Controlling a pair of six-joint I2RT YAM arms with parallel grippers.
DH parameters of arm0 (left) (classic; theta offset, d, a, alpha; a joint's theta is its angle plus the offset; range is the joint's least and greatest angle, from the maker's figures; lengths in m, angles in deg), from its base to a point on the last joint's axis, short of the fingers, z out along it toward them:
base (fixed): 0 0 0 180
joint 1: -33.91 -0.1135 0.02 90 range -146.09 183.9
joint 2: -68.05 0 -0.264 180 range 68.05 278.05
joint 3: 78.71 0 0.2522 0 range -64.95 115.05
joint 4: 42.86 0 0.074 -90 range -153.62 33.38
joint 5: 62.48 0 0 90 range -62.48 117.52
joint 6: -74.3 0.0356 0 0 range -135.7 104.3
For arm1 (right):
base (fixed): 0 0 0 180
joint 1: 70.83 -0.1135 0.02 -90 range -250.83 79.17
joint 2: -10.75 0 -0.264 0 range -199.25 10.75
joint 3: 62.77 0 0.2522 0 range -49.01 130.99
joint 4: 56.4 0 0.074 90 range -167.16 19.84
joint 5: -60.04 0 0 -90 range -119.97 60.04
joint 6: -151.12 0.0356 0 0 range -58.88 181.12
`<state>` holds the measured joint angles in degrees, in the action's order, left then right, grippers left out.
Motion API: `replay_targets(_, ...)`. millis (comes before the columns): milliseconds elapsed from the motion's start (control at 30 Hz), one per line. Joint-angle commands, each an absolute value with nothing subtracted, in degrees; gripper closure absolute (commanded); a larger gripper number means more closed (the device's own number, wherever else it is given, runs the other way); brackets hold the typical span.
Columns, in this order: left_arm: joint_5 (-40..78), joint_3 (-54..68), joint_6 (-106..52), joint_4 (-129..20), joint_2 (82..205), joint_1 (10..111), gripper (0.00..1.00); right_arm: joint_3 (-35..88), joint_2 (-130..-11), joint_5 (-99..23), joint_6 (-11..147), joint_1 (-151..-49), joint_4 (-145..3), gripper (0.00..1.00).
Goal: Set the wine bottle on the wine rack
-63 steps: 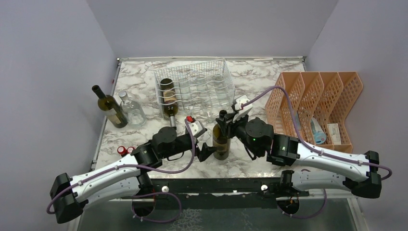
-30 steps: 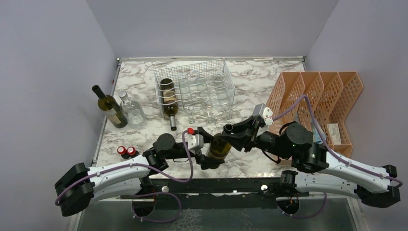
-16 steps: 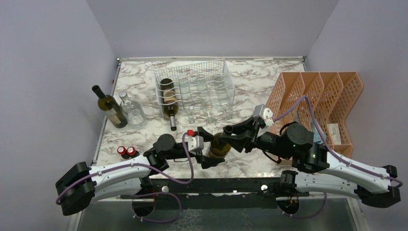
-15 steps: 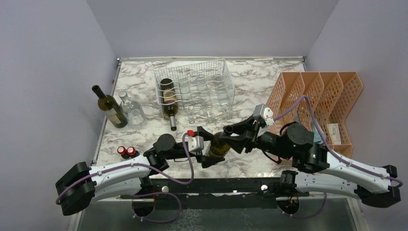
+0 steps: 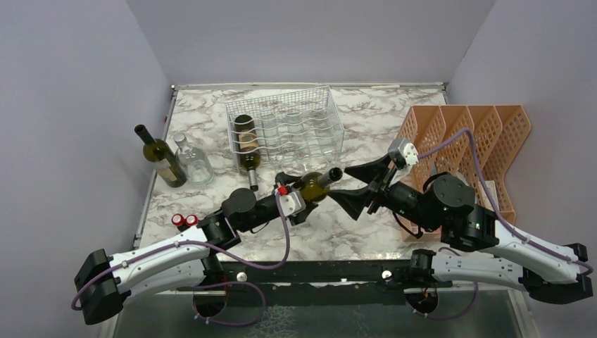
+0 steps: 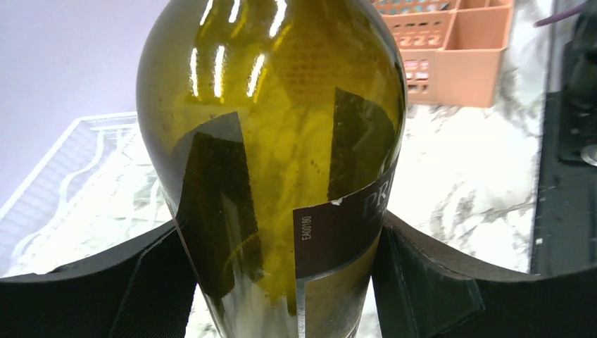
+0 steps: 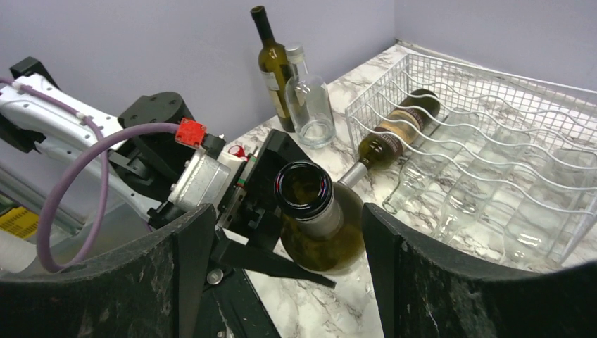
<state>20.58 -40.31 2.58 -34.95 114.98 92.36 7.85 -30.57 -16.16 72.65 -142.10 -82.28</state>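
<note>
Wine bottle (image 5: 315, 184) sits gripped in left pincer (image 6: 281, 289).

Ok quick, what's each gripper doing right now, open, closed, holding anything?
Left gripper: closed on the wine bottle, around its body.
Right gripper: open, holding nothing.

In your left wrist view the wine bottle (image 6: 281, 162) fills the frame, neck cut off by the top edge and base by the bottom edge. Its label (image 6: 338, 232) shows only a few letters, and the fingers (image 6: 91, 289) of the left gripper (image 6: 281, 236) run out through the lower corners. In your right wrist view the bottle's body hides where that grip meets the glass, and the right gripper (image 7: 285, 211) is cut by the bottom edge. From above, the red-capped things (image 5: 184, 220) at lower left and the objects (image 5: 466, 191) in the orange tray (image 5: 493, 127) are too small to name.
</note>
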Motion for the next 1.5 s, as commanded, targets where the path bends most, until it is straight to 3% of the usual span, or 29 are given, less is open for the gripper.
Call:
replay_targets(0, 26.76, -29.81, 13.75, -44.69, 113.33, 92.26, 1.0, 12.68, -31.5, -12.32, 74.06, -142.39, -88.28, 0.22)
replay_targets(200, 34.53, -24.25, 29.91, -57.89, 115.69, 92.26, 1.0, 15.47, -33.08, -12.35, 73.15, -142.38, -93.74, 0.22)
replay_targets(467, 41.92, -31.27, 44.01, -53.22, 111.12, 92.26, 1.0, 19.92, -37.57, -6.23, 75.22, -142.42, -106.97, 0.21)
replay_targets(667, 41.76, -36.03, 52.79, -49.43, 106.92, 92.3, 1.0, 30.37, -50.7, -0.33, 79.22, -142.37, -123.17, 0.2)
replay_targets(967, 42.14, -38.81, 61.63, -48.8, 103.58, 92.35, 1.0, 32.91, -59.71, -10.54, 74.03, -142.3, -123.52, 0.22)
replay_targets(1467, 41.67, -38.39, 70.53, -49.15, 102.4, 92.35, 1.0, 31.62, -68.4, -21.0, 68.56, -139.83, -118.25, 0.41)
